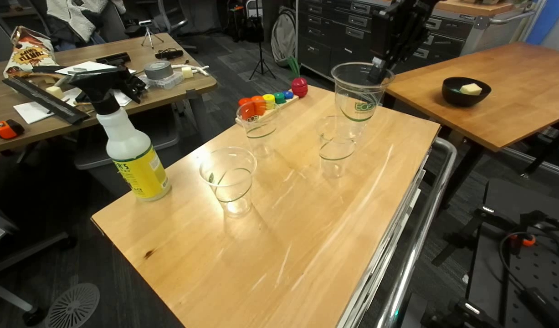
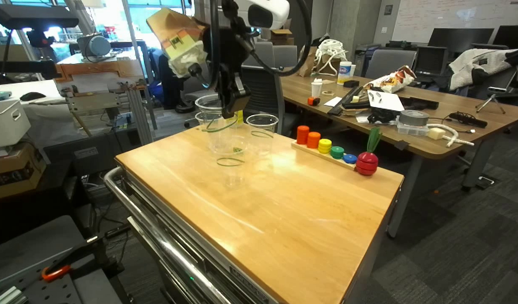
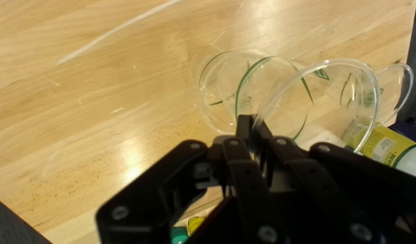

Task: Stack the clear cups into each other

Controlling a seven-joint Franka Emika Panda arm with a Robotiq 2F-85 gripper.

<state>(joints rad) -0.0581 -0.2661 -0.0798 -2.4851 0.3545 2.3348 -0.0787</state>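
My gripper is shut on the rim of a clear cup, which it holds tilted above the table. The gripper also shows in an exterior view and in the wrist view. A standing clear cup is beneath; it shows in an exterior view too. The held cup's base overlaps this cup's rim in both exterior views; I cannot tell whether it is inside. Two more clear cups stand apart, one near the blocks and one near the spray bottle.
A yellow spray bottle stands at the table's edge. A row of coloured blocks and a red toy radish lie along another edge. A metal rail runs along the cart. A black bowl sits on a separate table.
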